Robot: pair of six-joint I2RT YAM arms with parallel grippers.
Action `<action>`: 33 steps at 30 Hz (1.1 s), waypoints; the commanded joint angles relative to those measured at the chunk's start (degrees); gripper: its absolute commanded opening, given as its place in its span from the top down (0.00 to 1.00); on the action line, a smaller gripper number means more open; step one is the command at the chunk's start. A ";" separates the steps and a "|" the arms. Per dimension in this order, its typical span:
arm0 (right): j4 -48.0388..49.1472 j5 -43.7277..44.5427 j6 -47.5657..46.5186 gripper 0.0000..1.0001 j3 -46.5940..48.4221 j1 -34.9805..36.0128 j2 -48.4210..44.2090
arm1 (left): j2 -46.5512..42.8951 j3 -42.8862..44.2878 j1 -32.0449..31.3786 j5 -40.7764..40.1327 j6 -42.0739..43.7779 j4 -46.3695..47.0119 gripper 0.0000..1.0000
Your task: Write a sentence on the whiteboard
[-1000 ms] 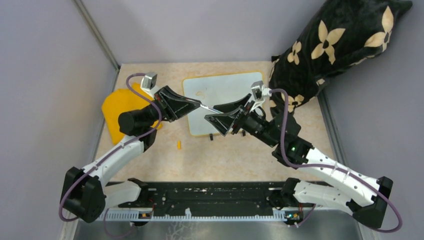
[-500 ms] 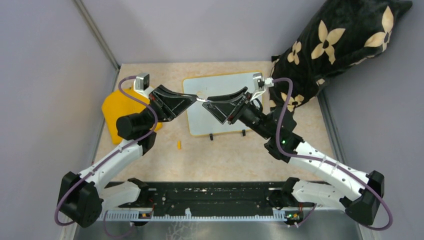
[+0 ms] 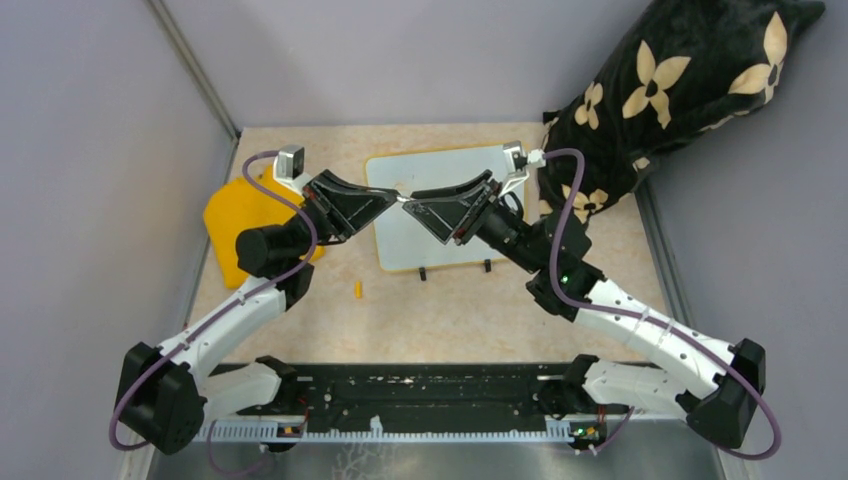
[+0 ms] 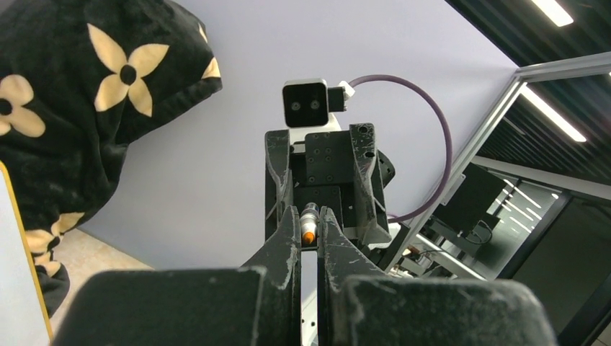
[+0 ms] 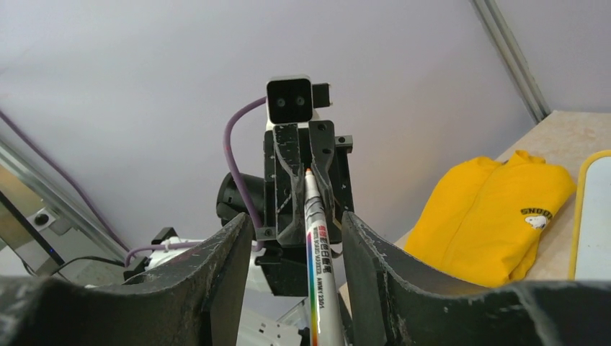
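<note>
While the marker (image 5: 318, 238) bridges the two arms above the whiteboard (image 3: 450, 165), the left fingers (image 4: 286, 241) are narrow, pinching its orange nib end. The right fingers (image 5: 223, 274) are spread wide with the barrel running between them; I can't tell if they touch it. The marker's long axis runs left-right, in line with the right arm's reach. The whiteboard lies flat on the tabletop (image 3: 470, 310) just beneath, with no writing legible. The right arm likely needs to close on the barrel next.

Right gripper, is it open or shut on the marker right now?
Open. The right gripper has its fingers spread wide, clear of the marker, which the left gripper pinches.
</note>
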 commanded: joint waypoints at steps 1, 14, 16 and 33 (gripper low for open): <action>1.19 -0.43 0.24 0.53 3.08 -0.94 -1.41 | -1.05 0.60 -0.45 0.68 2.01 -2.45 1.00; 0.11 -2.40 0.55 0.65 4.03 -1.11 -0.20 | -0.50 0.99 -0.50 0.81 1.69 -2.78 1.00; -0.07 -2.58 0.82 0.66 4.21 -1.05 0.03 | -0.59 1.05 -0.49 0.48 1.69 -2.70 1.00; 0.41 -3.09 1.04 0.96 4.24 -1.15 0.82 | -0.38 -0.06 -0.50 0.21 1.68 -2.74 1.00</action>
